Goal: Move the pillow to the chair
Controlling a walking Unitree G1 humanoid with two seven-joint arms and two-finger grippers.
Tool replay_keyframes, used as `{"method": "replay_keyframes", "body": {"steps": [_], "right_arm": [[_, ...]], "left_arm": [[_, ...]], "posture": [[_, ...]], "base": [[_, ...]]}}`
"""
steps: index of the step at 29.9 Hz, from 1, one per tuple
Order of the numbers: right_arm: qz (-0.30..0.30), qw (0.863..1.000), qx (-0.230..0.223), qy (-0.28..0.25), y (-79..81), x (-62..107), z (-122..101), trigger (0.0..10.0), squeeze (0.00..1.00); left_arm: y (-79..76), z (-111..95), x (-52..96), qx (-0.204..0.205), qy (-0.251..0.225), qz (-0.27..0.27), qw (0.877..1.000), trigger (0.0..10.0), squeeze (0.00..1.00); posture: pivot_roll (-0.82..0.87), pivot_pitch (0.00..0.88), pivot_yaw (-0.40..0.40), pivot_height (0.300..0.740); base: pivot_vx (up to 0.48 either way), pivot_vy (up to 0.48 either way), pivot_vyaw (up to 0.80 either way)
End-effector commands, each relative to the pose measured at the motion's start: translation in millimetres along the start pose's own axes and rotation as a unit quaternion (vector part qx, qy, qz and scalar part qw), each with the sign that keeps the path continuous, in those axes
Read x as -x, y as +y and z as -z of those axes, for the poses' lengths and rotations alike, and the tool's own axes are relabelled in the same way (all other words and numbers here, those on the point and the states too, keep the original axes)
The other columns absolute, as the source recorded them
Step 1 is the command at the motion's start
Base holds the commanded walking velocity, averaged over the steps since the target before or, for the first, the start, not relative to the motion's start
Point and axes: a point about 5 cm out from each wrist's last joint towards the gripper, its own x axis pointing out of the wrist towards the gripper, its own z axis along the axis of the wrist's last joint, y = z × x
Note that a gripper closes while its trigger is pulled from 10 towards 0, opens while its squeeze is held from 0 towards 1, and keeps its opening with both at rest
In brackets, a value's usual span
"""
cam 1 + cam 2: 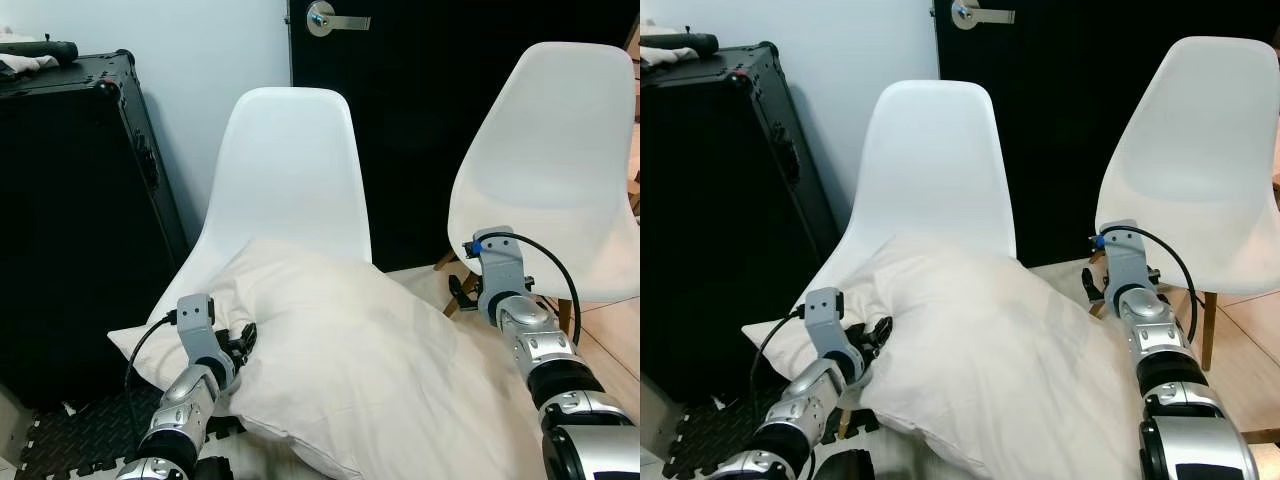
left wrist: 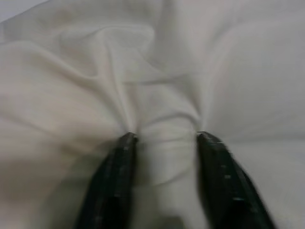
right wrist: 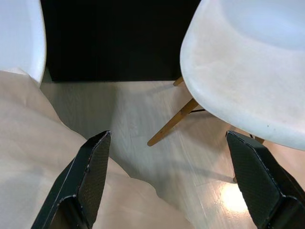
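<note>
A large cream pillow [image 1: 370, 370] lies across the seat of the nearer white chair [image 1: 290, 160] and hangs off its front toward me. At the pillow's left side, my left gripper [image 1: 240, 340] is shut on a fold of the cloth; in the left wrist view creases run out from its fingertips [image 2: 126, 139]. My right gripper [image 1: 462, 290] hovers open at the pillow's right edge. In the right wrist view its fingers [image 3: 93, 162] stand wide apart over bare floor, holding nothing.
A second white chair [image 1: 560, 170] with wooden legs stands to the right, close to my right arm. A tall black case [image 1: 70, 200] stands on the left, on black foam mats [image 1: 70, 440]. A dark door [image 1: 420, 120] is behind the chairs.
</note>
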Motion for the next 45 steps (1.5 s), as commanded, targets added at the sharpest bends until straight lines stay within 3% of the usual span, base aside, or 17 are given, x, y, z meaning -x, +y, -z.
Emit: {"method": "replay_keyframes", "body": {"steps": [1, 6, 14, 22, 25, 28, 30, 33, 35, 36, 38, 40, 45], "right_arm": [[-0.006, 1.0, -0.012, -0.003, 2.9, 0.1, -1.6, 10.0, 1.0], [-0.008, 1.0, -0.014, -0.004, 4.9, 0.1, -1.9, 10.0, 1.0], [-0.015, 1.0, -0.016, -0.005, 10.9, -0.3, -2.0, 10.0, 1.0], [-0.016, 1.0, -0.014, -0.006, 10.9, -0.5, -3.6, 10.0, 1.0], [-0.017, 1.0, -0.014, -0.007, 11.2, -0.9, -5.2, 10.0, 1.0], [-0.018, 1.0, -0.013, -0.008, 11.5, -1.1, -5.9, 10.0, 1.0], [-0.018, 1.0, -0.013, -0.008, 11.5, -1.1, -5.9, 10.0, 1.0], [-0.019, 1.0, -0.012, -0.007, 12.1, -1.3, -6.3, 10.0, 1.0], [-0.019, 1.0, -0.012, -0.007, 12.1, -1.3, -6.3, 10.0, 1.0], [-0.022, 1.0, -0.01, -0.007, 14.0, -1.7, -6.8, 10.0, 1.0], [-0.023, 1.0, -0.009, -0.007, 14.8, -1.9, -6.9, 10.0, 1.0], [-0.025, 1.0, -0.008, -0.005, 15.6, -2.0, -6.3, 10.0, 1.0], [-0.026, 1.0, -0.006, -0.001, 15.2, -1.6, -4.2, 10.0, 1.0]], "left_arm": [[9.0, 10.2, 3.6, 0.005, 0.028, -0.021, 0.999, 0.0, 0.0], [17.2, -0.8, 3.1, -0.009, 0.012, -0.029, 0.999, 0.0, 0.0], [41.7, -13.9, 9.7, -0.088, 0.0, -0.081, 0.993, 0.0, 0.0], [38.7, -32.9, 6.5, -0.081, -0.052, -0.073, 0.993, 0.0, 0.0], [33.2, -48.4, 3.6, -0.081, -0.092, -0.064, 0.99, 0.0, 0.0], [27.5, -86.3, 2.9, -0.092, -0.177, -0.068, 0.978, 0.0, 0.0], [27.5, -86.3, 2.9, -0.092, -0.177, -0.068, 0.978, 0.0, 0.0], [23.6, -120.6, 5.6, -0.125, -0.237, -0.074, 0.96, 0.0, 0.0], [23.6, -120.6, 5.6, -0.125, -0.237, -0.074, 0.96, 0.0, 0.0], [24.9, -131.9, 5.9, -0.154, -0.243, -0.084, 0.954, 0.0, 0.0], [26.4, -131.6, 5.4, -0.16, -0.237, -0.088, 0.954, 0.0, 0.0], [26.5, -108.0, 3.2, -0.148, -0.2, -0.078, 0.965, 0.0, 0.0], [34.9, -79.6, 3.9, -0.108, -0.15, -0.11, 0.977, 0.0, 0.0]], "posture": [[0.09, 0.0, -0.005, 0.496], [0.09, 0.0, -0.006, 0.496], [0.1, 0.0, -0.007, 0.496], [0.1, 0.0, -0.01, 0.496], [0.1, 0.0, -0.013, 0.496], [0.1, 0.0, -0.016, 0.496], [0.1, 0.0, -0.016, 0.496], [0.1, 0.0, -0.018, 0.496], [0.1, 0.0, -0.018, 0.496], [0.1, 0.0, -0.018, 0.496], [0.1, 0.0, -0.018, 0.496], [0.1, 0.0, -0.012, 0.496], [0.1, 0.0, -0.014, 0.496]], "base": [[0.0, 0.0, 0.0], [0.0, 0.0, 0.0], [0.0, 0.0, 0.0], [0.0, 0.0, 0.0], [0.0, 0.0, 0.0], [0.0, 0.0, 0.0], [0.0, 0.0, 0.0], [0.0, 0.0, 0.0], [0.0, 0.0, 0.0], [0.0, 0.0, 0.0], [0.0, 0.0, 0.0], [0.0, 0.0, 0.0], [0.0, 0.0, 0.0]]}}
